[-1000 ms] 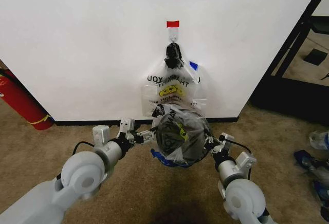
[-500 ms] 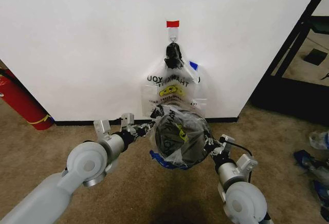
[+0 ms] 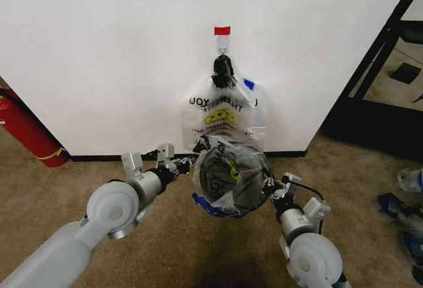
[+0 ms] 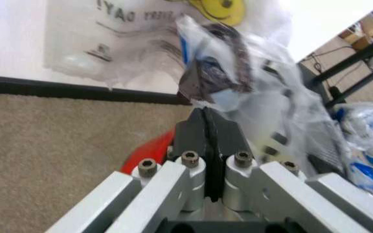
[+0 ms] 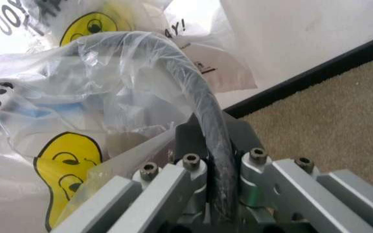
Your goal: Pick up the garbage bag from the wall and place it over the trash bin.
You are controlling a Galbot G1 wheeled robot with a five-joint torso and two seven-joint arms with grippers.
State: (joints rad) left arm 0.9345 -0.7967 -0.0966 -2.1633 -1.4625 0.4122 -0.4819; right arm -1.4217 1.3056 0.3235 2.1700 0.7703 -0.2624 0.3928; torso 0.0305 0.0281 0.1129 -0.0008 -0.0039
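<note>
The garbage bag point(image 3: 232, 172), clear with yellow smiley prints and blue trim, is stretched over the black trash bin low in front of the white wall point(image 3: 119, 57). My left gripper point(image 3: 188, 164) is shut on the bag's left edge; in the left wrist view its fingertips point(image 4: 206, 114) pinch crumpled plastic. My right gripper point(image 3: 269, 182) holds the right edge. The right wrist view has the bin's black rim point(image 5: 185, 80), wrapped in plastic, running between the fingers of that gripper point(image 5: 213, 127).
More matching bags point(image 3: 223, 113) hang bunched under a black knot point(image 3: 223, 70) from a hook below a red tape strip point(image 3: 222, 30). A red fire extinguisher point(image 3: 26, 133) leans at the left. A dark doorway and shelving point(image 3: 386, 70) stand to the right, with clutter point(image 3: 403, 215) on the carpet.
My left gripper has closed on the bag's left edge. The right arm has barely moved.
</note>
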